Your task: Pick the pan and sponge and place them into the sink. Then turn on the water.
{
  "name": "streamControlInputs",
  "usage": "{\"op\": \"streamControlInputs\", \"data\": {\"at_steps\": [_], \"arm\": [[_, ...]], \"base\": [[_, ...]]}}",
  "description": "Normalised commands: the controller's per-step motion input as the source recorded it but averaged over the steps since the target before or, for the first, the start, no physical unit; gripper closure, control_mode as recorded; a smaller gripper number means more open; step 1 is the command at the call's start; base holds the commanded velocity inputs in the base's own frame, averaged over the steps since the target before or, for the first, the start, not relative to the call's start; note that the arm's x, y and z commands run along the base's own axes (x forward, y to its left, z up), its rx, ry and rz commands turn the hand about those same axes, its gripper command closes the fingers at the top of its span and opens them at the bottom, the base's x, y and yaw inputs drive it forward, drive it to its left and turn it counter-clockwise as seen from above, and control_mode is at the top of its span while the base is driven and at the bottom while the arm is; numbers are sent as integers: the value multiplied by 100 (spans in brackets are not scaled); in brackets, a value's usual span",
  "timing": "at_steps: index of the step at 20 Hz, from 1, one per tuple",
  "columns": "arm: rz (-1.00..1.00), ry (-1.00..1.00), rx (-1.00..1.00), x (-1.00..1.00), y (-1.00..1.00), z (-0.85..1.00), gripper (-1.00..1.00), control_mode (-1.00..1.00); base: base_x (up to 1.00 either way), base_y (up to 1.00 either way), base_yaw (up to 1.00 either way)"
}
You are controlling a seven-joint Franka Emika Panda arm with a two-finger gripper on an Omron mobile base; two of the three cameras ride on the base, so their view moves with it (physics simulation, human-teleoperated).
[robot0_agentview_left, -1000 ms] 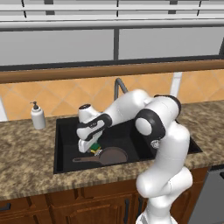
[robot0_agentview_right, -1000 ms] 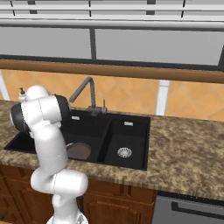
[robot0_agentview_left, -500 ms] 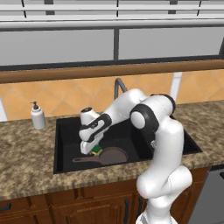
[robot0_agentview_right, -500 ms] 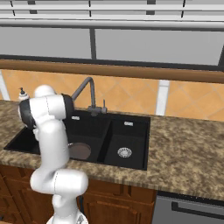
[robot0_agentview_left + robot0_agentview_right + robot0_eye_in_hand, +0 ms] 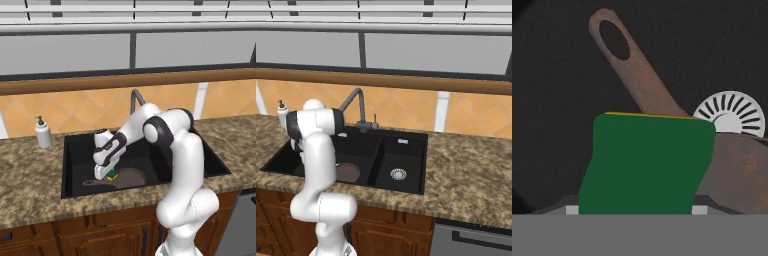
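Holding sponge (image 5: 112, 175) in gripper (image 5: 106, 174), apparently just above pan (image 5: 129, 178), sink (image 5: 74, 150).

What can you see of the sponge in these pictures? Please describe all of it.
The sponge is a small rectangular block, yellow with a green layer that faces the hand camera. It sits in the pincer, low inside the large basin of the black sink. It hangs just above the pan, near where the handle joins the bowl. Whether it touches the pan cannot be told.
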Motion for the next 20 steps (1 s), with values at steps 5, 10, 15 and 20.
{"op": "streamControlInputs", "data": {"at_steps": [5,10,15,20], "arm": [[0,0,0,17,-1,-38,100,-100],[0,0,0,12,0,-33,100,-100],[0,0,0,9,0,-26,100,-100],[0,2,0,6,0,-9,100,-100]], "base": [[0,0,0],[0,0,0],[0,0,0],[0,0,0]]}}
